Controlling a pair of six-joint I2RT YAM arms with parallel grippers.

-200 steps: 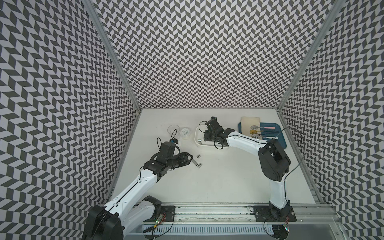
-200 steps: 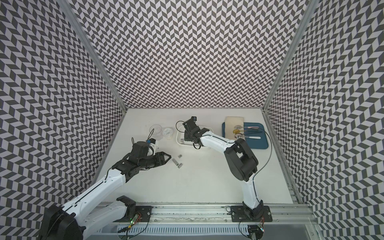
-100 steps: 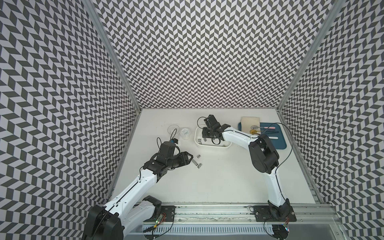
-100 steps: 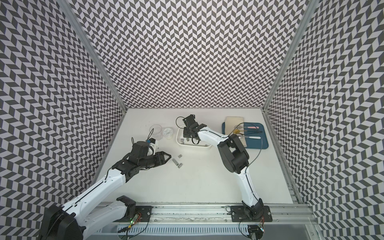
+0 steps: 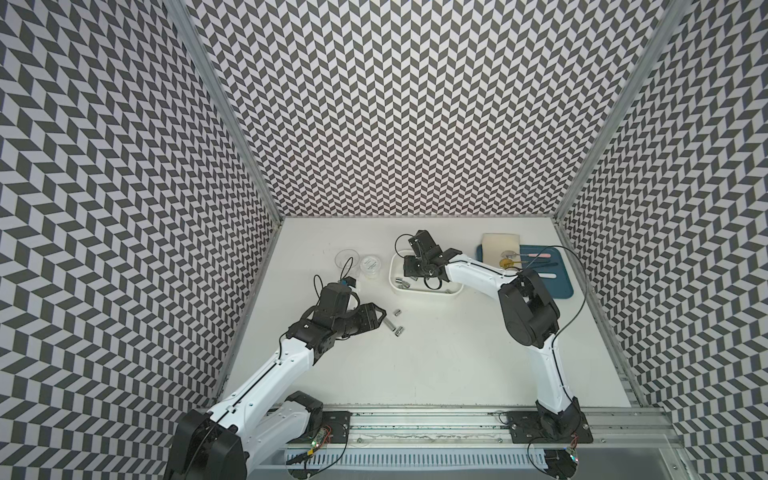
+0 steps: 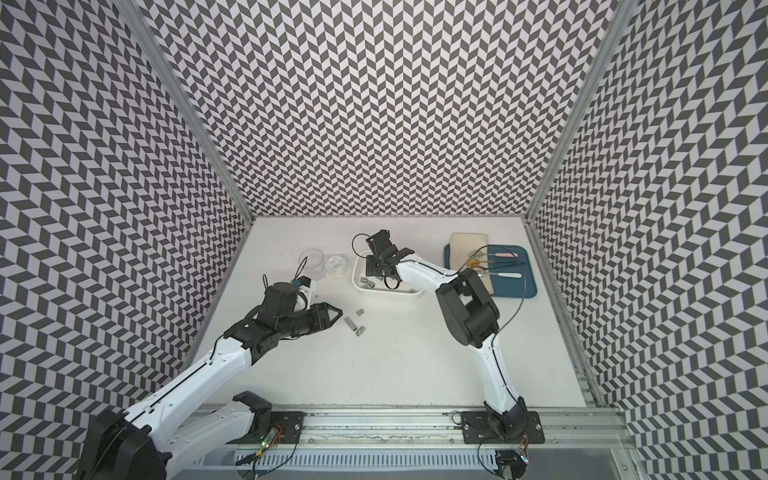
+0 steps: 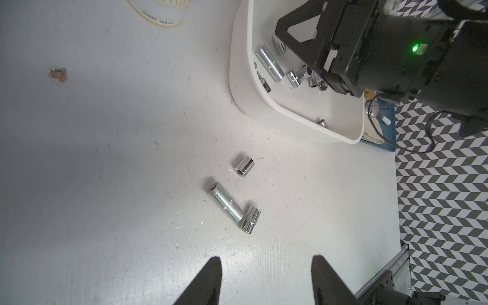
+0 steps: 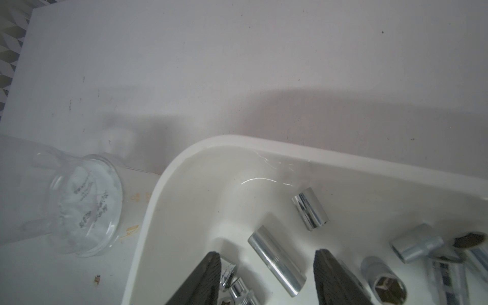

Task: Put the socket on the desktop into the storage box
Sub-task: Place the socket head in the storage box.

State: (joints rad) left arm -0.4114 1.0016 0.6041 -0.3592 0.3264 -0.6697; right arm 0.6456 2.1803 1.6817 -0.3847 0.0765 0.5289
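Note:
Three chrome sockets lie on the desktop [image 5: 415, 365]: a short socket [image 7: 244, 165], a long socket [image 7: 225, 204] and a knurled socket [image 7: 250, 220] touching the long one's end. In both top views they sit just right of my left gripper [image 5: 379, 319], which is open and empty, fingertips [image 7: 215, 261] short of them. The white storage box [image 5: 424, 291] stands further back and holds several sockets [image 8: 310, 208]. My right gripper [image 8: 267, 253] hangs open inside the box's left end. A long socket [image 8: 277, 264] lies on the box floor between its fingers.
A clear cup [image 5: 347, 259] and a small lidded jar [image 5: 370, 266] stand left of the box. A blue tray [image 5: 559, 289] with small tools and a cream pad [image 5: 500, 243] lies at the back right. Chevron walls close three sides; a metal rail runs along the front.
My right arm's elbow has swung left and its gripper has shifted slightly left over the box, its jaws spreading wider. The left arm and the desktop sockets have not moved.

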